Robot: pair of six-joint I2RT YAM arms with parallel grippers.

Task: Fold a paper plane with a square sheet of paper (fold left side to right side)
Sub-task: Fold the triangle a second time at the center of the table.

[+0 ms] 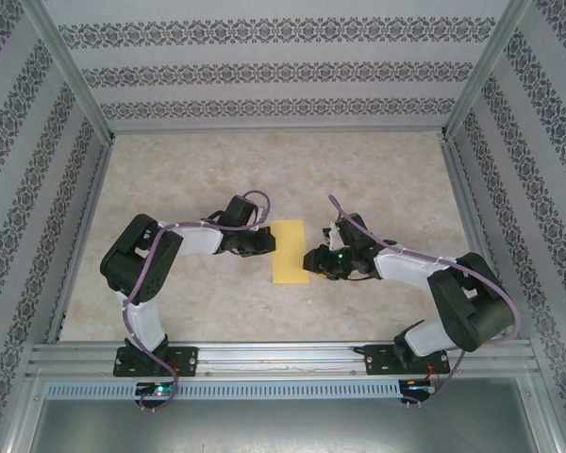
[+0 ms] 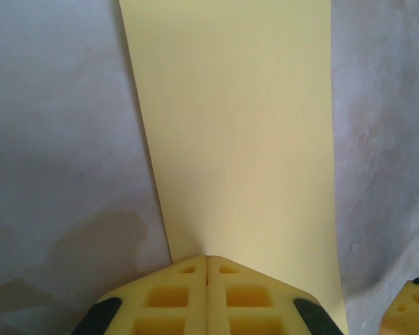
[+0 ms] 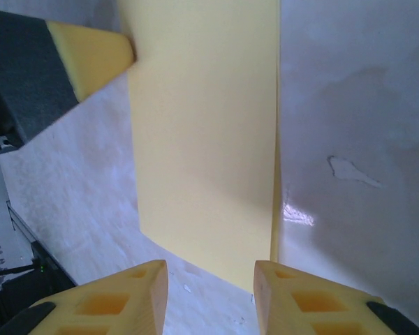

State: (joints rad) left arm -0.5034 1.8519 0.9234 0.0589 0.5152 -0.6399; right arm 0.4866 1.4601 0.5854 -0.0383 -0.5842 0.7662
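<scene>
**A:** Start at the left. Where is the left claw [image 1: 264, 243]?

**B:** At the left long edge of the yellow paper [image 1: 288, 252], about halfway along it. Its two pads are clenched tight against each other, and the tips touch the paper right at that edge.

**A:** And the paper itself?

**B:** It is a narrow rectangle lying flat in the middle of the counter [image 1: 189, 170], between the two claws. Its long sides run away from the arm bases. From the right wrist, the right long edge shows a thin second layer near the close corner.

**A:** The right claw [image 1: 313, 260]?

**B:** At the right long edge, a little nearer the bases than the left one. It is released: the fingers stand apart with the paper's near corner in the gap. I cannot tell whether either pad touches it.

**A:** Room to move?

**B:** Plenty. Bare counter lies beyond the paper's far end and out to both sides past the arms. At the near end there is an open strip before the frame rail [image 1: 283, 354].

**A:** Surface and surroundings?

**B:** The counter is beige, mottled and slightly glossy, with a small pale mark [image 3: 349, 169] to the right of the paper. Walls [image 1: 264, 71] in striped, patterned paper close three sides.
</scene>
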